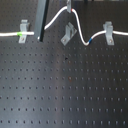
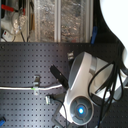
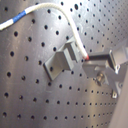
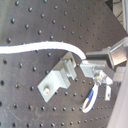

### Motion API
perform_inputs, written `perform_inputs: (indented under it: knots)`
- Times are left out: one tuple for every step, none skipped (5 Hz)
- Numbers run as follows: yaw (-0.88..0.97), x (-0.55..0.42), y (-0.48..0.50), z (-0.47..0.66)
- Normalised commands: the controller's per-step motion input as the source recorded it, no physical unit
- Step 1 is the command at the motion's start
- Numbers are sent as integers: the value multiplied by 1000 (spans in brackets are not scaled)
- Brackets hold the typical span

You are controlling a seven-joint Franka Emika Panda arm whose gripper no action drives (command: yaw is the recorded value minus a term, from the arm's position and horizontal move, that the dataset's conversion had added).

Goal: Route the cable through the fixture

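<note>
The white cable [image 1: 55, 17] runs from the first exterior view's left, with its green band [image 1: 20, 34] beside the left clip. It arches up to my gripper [image 1: 68, 5] at the top edge, then drops past a blue band [image 1: 86, 43] to the right clip. The slanted grey fixture [image 1: 68, 34] stands under the raised arch, and the cable does not lie in it. In both wrist views the cable [image 3: 70, 27] [image 4: 35, 48] passes between the fingertips of my gripper [image 3: 89, 60] [image 4: 82, 62], which is shut on it just beside the fixture [image 3: 62, 61] [image 4: 57, 77].
Two square-facing grey clips [image 1: 23, 30] [image 1: 107, 31] hold the cable on the black perforated board [image 1: 65, 85]. A dark bar [image 1: 42, 17] slants down near the left clip. In the second exterior view the white arm [image 2: 80, 85] covers the gripper; shelves [image 2: 50, 20] stand behind the board.
</note>
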Motion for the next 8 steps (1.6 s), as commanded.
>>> perform_inputs:
  knots:
    - [0,1,0,36]
    - [131,-211,157,541]
    - [0,0,0,28]
    - [0,-114,47,696]
    - [0,-128,40,641]
    - [0,0,0,19]
    - [57,-46,35,18]
    - [194,-184,143,155]
